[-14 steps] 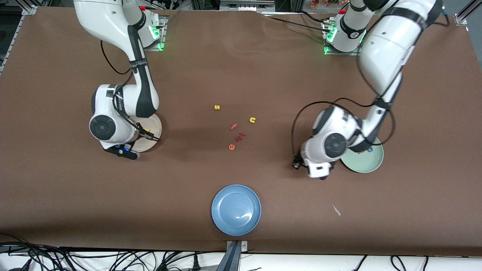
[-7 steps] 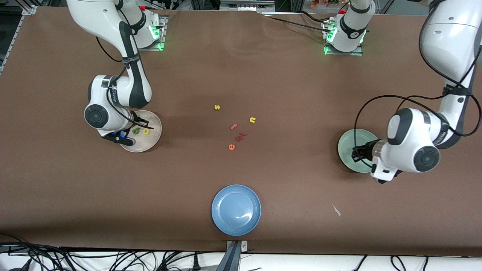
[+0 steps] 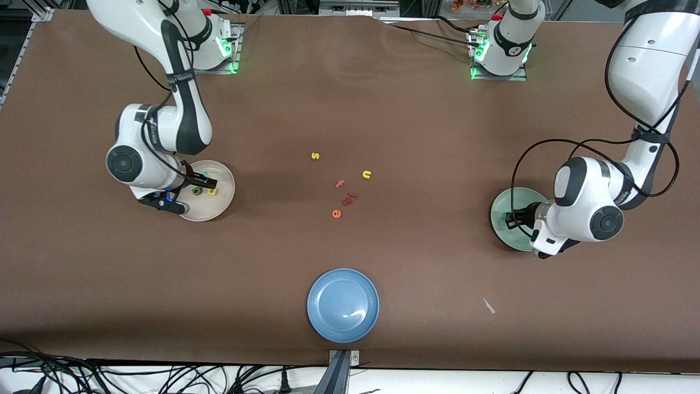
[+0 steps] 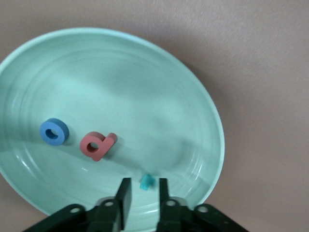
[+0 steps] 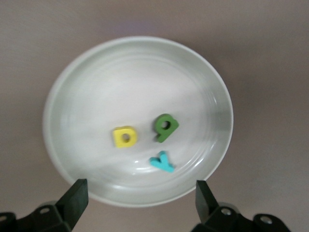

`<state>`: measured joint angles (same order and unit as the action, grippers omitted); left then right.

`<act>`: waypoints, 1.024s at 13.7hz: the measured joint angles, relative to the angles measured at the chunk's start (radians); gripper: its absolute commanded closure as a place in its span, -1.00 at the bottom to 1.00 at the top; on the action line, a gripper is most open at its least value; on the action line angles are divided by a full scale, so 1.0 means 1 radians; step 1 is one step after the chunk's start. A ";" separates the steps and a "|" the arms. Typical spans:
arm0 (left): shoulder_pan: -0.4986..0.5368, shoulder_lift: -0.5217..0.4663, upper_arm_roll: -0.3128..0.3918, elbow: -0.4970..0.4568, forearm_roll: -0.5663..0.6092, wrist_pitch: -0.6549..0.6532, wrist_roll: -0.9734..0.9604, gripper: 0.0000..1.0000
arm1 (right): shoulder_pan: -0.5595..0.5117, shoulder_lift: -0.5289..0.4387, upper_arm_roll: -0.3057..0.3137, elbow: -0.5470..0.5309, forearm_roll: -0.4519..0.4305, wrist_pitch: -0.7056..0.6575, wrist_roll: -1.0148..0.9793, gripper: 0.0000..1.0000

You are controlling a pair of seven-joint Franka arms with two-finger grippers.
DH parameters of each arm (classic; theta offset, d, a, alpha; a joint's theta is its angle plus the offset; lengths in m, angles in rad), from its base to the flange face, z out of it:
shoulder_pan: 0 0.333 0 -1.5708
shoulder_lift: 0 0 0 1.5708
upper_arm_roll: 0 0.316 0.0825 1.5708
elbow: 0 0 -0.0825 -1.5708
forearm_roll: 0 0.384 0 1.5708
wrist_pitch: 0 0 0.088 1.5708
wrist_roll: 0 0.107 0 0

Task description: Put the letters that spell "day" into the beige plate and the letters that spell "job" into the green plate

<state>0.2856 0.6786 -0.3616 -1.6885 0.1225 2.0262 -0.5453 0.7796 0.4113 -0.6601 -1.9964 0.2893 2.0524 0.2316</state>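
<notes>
Beige plate (image 5: 137, 72) holds yellow d (image 5: 125, 137), green a (image 5: 165, 127) and teal y (image 5: 162, 162) below the wide-open right gripper (image 5: 141, 195), while the left gripper (image 4: 144, 193), parted narrowly, releases teal j (image 4: 146, 181) into the green plate (image 4: 145, 87) beside blue o (image 4: 54, 131) and red b (image 4: 96, 144).

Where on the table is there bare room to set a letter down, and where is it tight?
Bare brown table lies between the letter cluster and the blue plate, and between the cluster and either side plate. Crowded: the beige plate under the right gripper, the green plate under the left gripper.
</notes>
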 measured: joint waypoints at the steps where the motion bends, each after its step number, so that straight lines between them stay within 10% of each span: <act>1: 0.002 -0.007 0.000 0.008 0.000 0.004 0.003 -0.99 | 0.001 -0.020 -0.009 0.045 -0.001 -0.058 0.000 -0.98; 5: 0.003 -0.116 -0.005 0.091 0.001 -0.048 0.044 -0.99 | 0.003 -0.058 -0.065 0.274 -0.011 -0.290 -0.050 -0.98; 9: -0.008 -0.202 -0.016 0.286 0.001 -0.363 0.181 -1.00 | 0.001 -0.065 -0.129 0.516 -0.019 -0.554 -0.107 -0.99; 14: -0.015 -0.206 -0.018 0.418 0.012 -0.475 0.294 -1.00 | -0.027 -0.069 -0.119 0.613 -0.019 -0.642 -0.110 -0.99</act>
<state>0.2701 0.4726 -0.3799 -1.2709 0.1342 1.5508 -0.2515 0.7526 0.3422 -0.7790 -1.3835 0.2704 1.4103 0.1215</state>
